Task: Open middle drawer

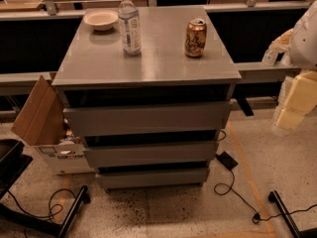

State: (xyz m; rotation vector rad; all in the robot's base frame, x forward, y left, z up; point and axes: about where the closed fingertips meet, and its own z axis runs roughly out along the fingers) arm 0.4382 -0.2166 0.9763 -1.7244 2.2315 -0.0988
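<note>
A grey cabinet (148,58) with three stacked drawers stands in the middle of the camera view. The middle drawer (151,153) is the second front panel, plain and handleless, with a dark gap above it. None of its inside shows. The taller top drawer (148,118) is above it and the bottom drawer (153,177) below. My gripper (293,105), pale yellow below a white arm (304,33), hangs at the right edge. It is apart from the cabinet, higher than the cabinet top.
On the cabinet top stand a clear water bottle (129,24), a brown can (195,37) and a white bowl (101,19). An open cardboard box (47,128) sits left of the cabinet. Cables and a black adapter (227,160) lie on the floor at right; black stand legs (54,222) are at lower left.
</note>
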